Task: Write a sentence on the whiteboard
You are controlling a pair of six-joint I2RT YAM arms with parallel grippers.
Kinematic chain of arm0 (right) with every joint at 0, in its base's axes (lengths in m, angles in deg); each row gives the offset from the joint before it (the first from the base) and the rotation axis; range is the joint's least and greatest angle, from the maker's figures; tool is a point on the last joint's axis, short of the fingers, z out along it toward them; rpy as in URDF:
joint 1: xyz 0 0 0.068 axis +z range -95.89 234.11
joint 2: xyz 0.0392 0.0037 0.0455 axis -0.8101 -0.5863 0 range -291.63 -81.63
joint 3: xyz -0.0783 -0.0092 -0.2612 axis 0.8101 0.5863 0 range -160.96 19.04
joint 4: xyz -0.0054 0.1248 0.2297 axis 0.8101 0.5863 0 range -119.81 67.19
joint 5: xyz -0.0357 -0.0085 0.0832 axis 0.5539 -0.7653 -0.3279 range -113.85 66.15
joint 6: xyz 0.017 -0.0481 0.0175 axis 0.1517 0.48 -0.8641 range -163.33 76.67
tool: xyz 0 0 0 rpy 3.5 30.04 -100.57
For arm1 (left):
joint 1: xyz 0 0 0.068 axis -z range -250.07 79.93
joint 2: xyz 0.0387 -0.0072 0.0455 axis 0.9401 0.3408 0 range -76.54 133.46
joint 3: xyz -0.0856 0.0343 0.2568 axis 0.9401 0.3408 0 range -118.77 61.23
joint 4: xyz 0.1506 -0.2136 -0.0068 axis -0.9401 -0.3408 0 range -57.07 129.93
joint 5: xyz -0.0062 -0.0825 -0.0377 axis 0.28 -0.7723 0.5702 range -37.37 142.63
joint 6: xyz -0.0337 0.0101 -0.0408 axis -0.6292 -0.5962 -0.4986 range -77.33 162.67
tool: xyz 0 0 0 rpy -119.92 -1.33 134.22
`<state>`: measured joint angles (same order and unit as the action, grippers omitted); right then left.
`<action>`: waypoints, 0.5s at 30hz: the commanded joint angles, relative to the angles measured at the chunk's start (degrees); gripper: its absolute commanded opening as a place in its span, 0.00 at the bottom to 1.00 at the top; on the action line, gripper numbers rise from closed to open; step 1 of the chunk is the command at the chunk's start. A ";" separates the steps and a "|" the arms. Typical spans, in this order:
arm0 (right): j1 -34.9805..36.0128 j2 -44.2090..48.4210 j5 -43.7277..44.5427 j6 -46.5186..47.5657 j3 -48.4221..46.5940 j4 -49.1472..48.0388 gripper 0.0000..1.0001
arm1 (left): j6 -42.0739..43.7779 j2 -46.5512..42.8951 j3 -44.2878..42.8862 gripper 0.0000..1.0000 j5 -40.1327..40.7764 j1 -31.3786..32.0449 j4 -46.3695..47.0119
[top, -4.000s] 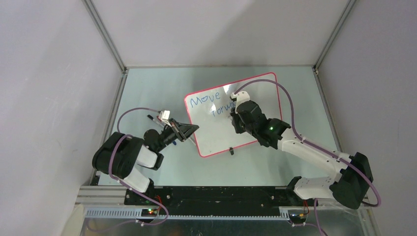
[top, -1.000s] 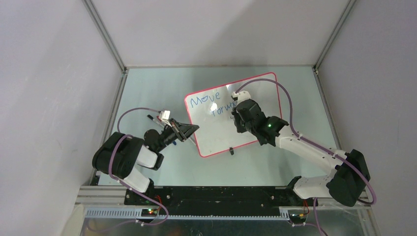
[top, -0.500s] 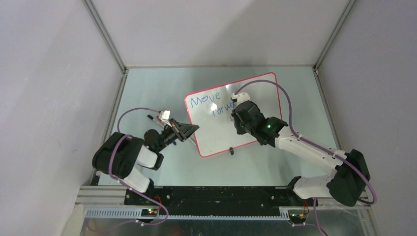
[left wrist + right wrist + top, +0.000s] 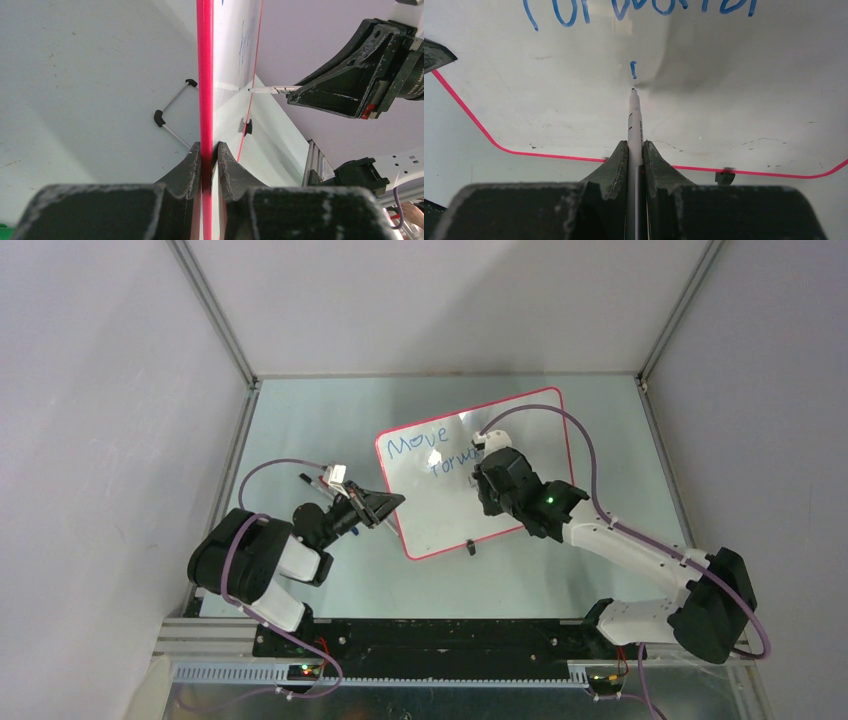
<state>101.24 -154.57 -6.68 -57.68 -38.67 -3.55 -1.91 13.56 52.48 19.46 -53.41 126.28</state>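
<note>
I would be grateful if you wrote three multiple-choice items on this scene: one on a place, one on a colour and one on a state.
1. Where does the left gripper hold the whiteboard?
A. at its red frame
B. at a black clip foot
C. nowhere

2. What colour is the writing?
A. black
B. green
C. blue

3. What state is the right gripper in?
A. open and empty
B. shut on the marker
C. shut on a cloth

Answers:
1 A, the left wrist view shows it pinching the red frame.
2 C, the letters are blue in the top and right wrist views.
3 B, the marker sits clamped in it, tip at the board.
</note>
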 commanded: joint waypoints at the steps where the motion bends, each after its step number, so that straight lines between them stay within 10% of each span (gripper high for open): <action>1: -0.20 1.84 0.37 0.29 -0.95 -2.07 0.00 | 2.96 -0.72 -0.65 0.00 0.82 0.78 1.38; 15: -2.14 -0.42 -0.57 1.91 -4.91 -2.39 0.00 | 3.04 -0.71 -0.68 0.00 0.86 0.78 1.45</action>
<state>99.62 -154.44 -6.77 -56.59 -41.21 -4.40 -1.89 13.56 52.48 19.46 -53.36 126.28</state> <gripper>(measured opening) 0.158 0.153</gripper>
